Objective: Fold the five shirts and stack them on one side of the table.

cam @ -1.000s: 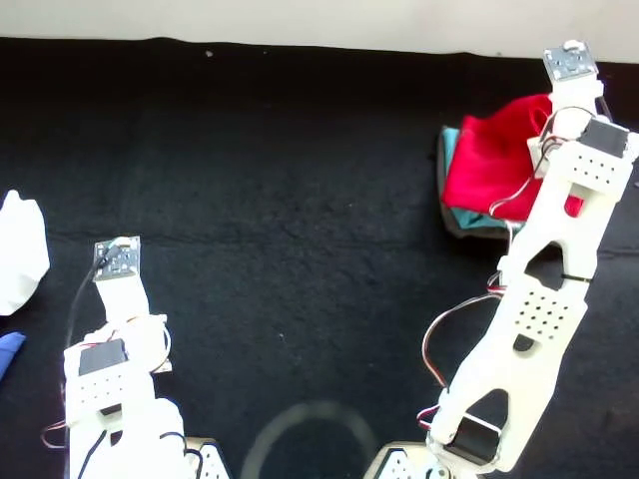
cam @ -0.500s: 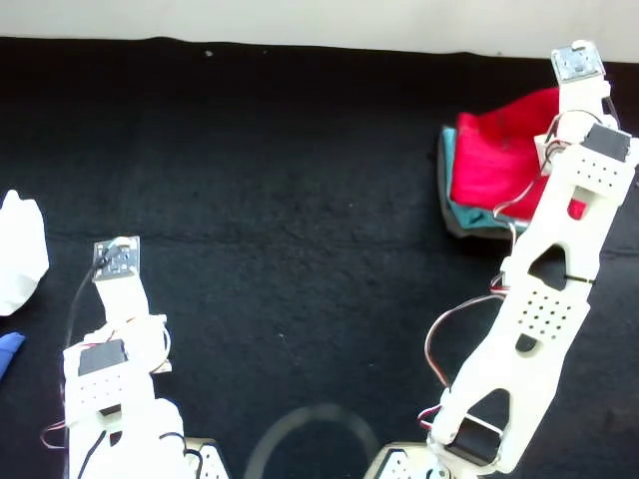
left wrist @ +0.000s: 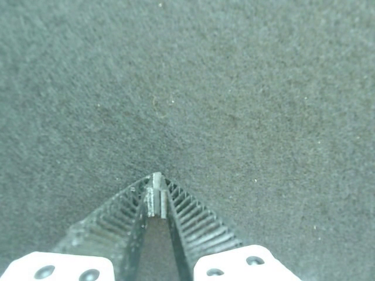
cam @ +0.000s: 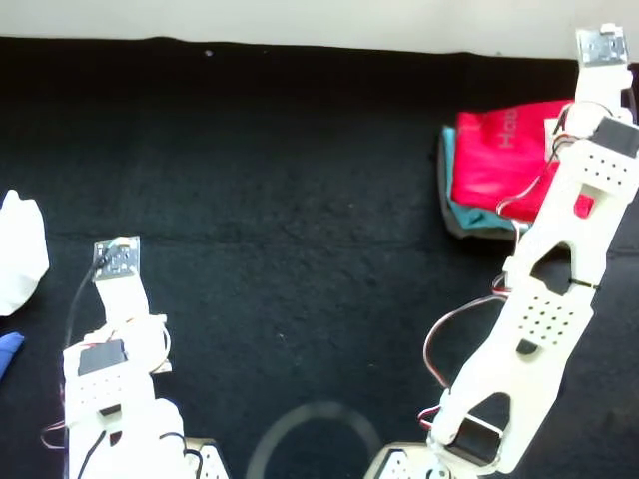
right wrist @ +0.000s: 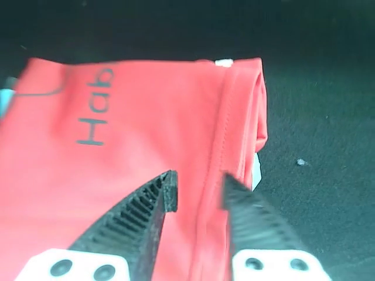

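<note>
A red shirt (cam: 499, 155) lies folded on top of a stack at the far right, over a teal shirt (cam: 448, 150) with a grey layer beneath. My right gripper (right wrist: 200, 190) hovers open over the red shirt (right wrist: 117, 164), near its folded edge, and the hem runs between the two fingers. The right arm (cam: 559, 259) stretches from the near edge to that stack. My left gripper (left wrist: 156, 182) is shut on nothing, just above bare black cloth at the near left (cam: 118, 261). A crumpled white shirt (cam: 20, 249) sits at the left edge, with a blue shirt (cam: 6, 351) just nearer.
A black cloth (cam: 300, 180) covers the table, with a wide bare stretch in its middle. A pale wall strip runs along the far edge.
The right arm has swung toward the far right corner, and the bunched red shirt now lies flat on the stack with its print showing. The left arm has not moved.
</note>
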